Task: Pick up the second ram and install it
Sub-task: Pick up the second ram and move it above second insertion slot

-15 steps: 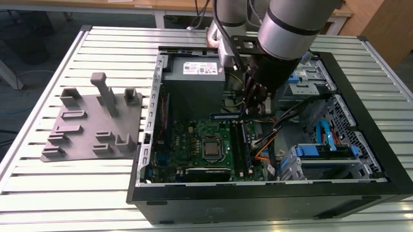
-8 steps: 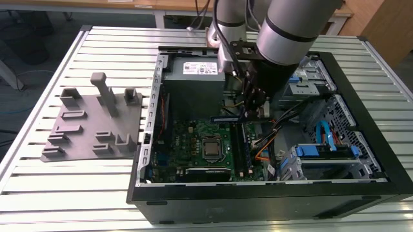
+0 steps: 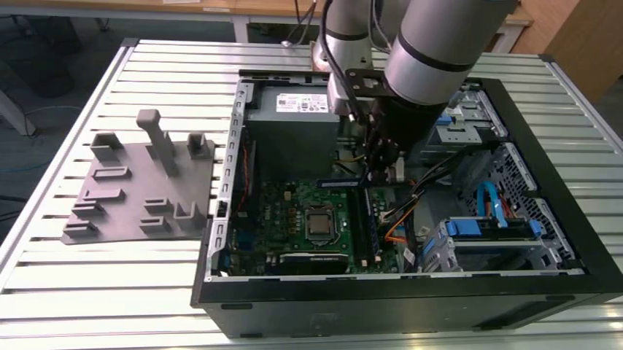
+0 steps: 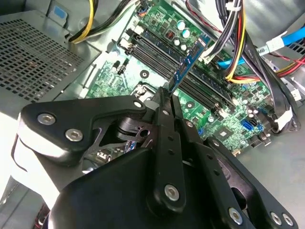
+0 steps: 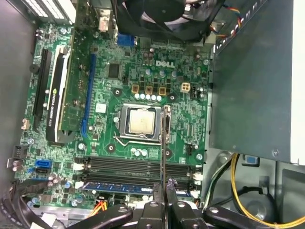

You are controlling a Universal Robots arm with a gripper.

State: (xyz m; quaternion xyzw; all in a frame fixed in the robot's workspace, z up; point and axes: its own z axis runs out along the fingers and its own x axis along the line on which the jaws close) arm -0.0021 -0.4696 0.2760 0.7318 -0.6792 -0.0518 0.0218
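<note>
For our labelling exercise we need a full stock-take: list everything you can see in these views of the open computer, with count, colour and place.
second ram: one, blue-green, held over the memory slots.
memory slots: several, black with white clips, on the motherboard.
motherboard: one, green, inside the case.
processor: one, silver, mid-motherboard.
power supply: one, grey, inside the case, beside the motherboard.
case: one, black, open, on the table.
tray: one, grey, on the table, at the exterior view's left of the case.
table: one, silver, slatted, under everything.
gripper: one, black, shut on the second ram.
arm: one, silver-grey, reaching into the case.
</note>
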